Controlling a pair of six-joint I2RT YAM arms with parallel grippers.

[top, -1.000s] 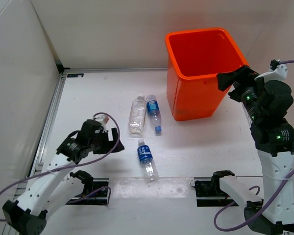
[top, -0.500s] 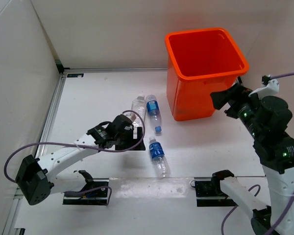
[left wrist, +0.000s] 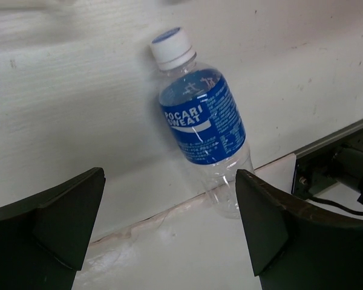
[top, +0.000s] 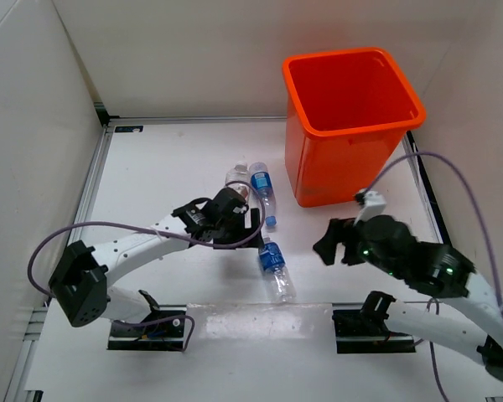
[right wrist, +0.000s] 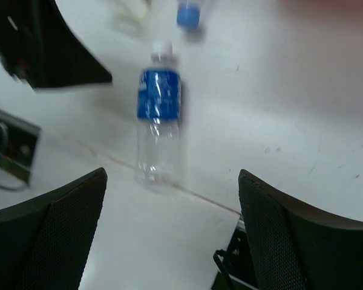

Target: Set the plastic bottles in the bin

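Orange bin stands apart from three bottles.

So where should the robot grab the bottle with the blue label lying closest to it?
Best around the labelled middle of the nearest bottle, coming straight down from above. It lies flat on the table, so its round sides are free, and the open left gripper is close.

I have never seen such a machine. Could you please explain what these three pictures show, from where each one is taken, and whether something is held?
Two robot arms stand at a white table. One picture looks down from above; the other two come from cameras on each wrist. The left gripper and right gripper are both open and hold nothing. Three plastic bottles lie on the table: one with a blue label between the grippers, a second blue-labelled one and a clear one farther back. The orange bin stands behind; no bottle shows inside it.
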